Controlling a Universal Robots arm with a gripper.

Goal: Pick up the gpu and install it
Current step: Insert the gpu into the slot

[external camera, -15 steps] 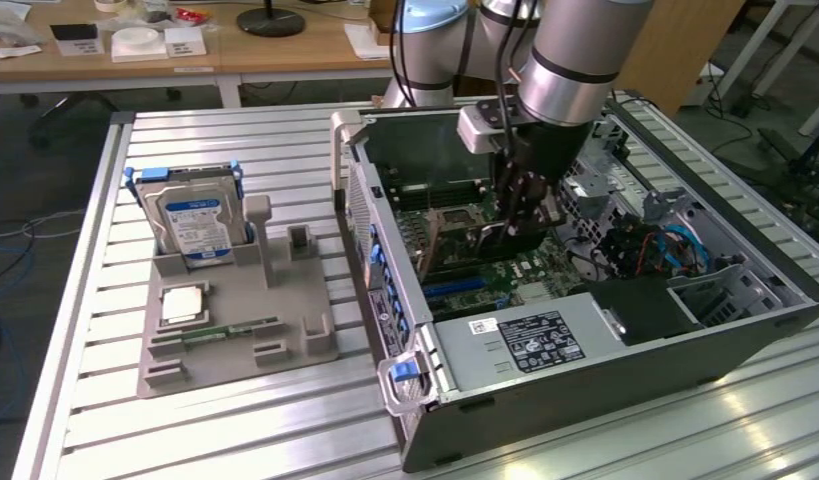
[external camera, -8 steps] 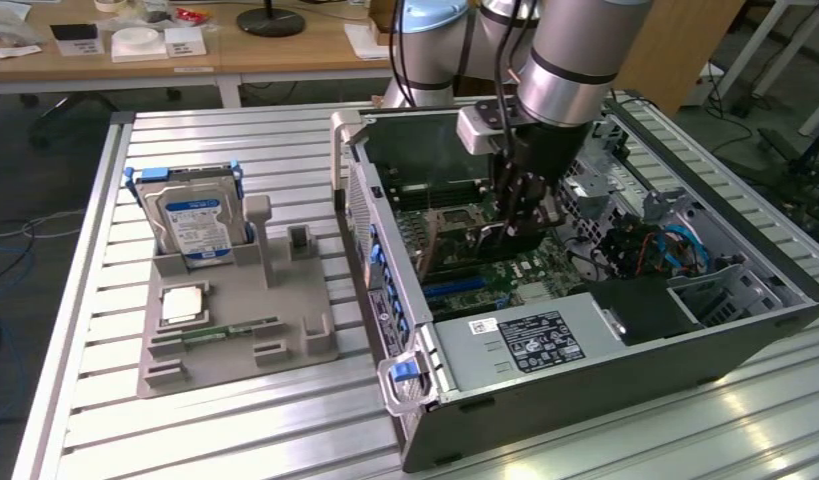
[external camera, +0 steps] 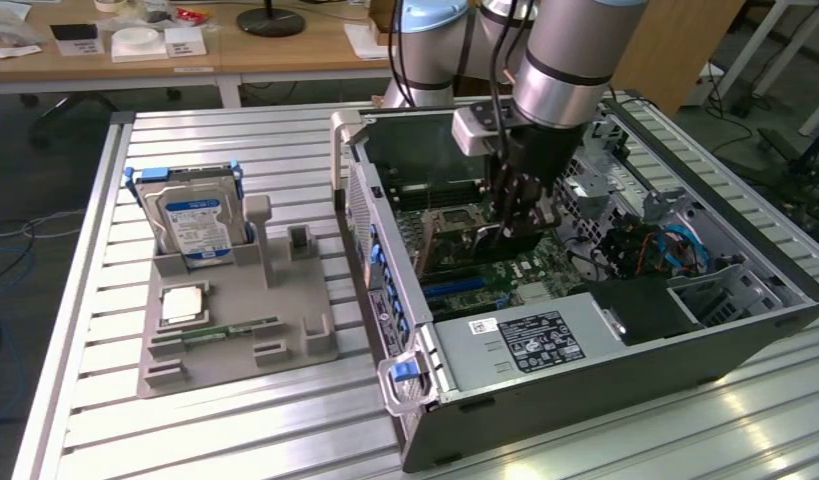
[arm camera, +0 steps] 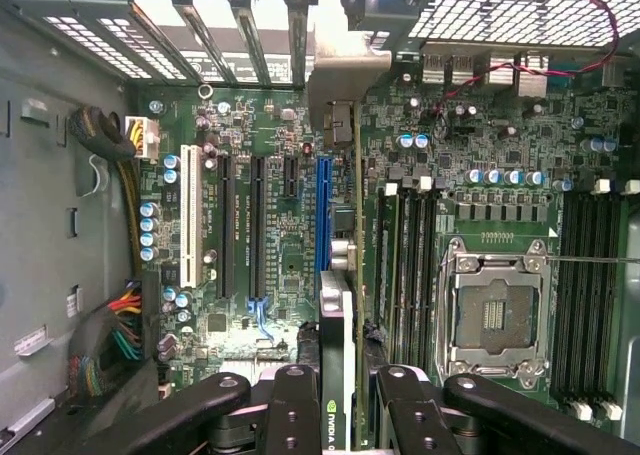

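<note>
Exterior view: the arm (external camera: 569, 60) reaches down into one open case (external camera: 583, 400) lying on its side on the table (external camera: 249, 430). The claw (external camera: 513, 225) is clamped on one gpu (external camera: 496, 245), a thin dark card seen edge-on, held upright just over the motherboard (external camera: 516, 275) inside the case. To the exterior view's left, well apart from the case, one grey holder (external camera: 289, 340) carries one hard drive (external camera: 196, 225) standing upright, one chip (external camera: 182, 303) lying flat and one memory stick (external camera: 236, 328) lying in a groove.

Wrist view: the gpu (arm camera: 335, 335) runs away from the claw (arm camera: 345, 395) as a narrow black card with a green logo near the grip, and a silvery bracket (arm camera: 345, 80) at its far end against the case's rear wall. Two black fingers (arm camera: 295, 400) press on it, one on each side. The card lies in line with the one blue slot (arm camera: 323, 205); whether it touches the slot I cannot tell. On the board there is also one white slot (arm camera: 188, 215) and one socket (arm camera: 497, 320).
</note>
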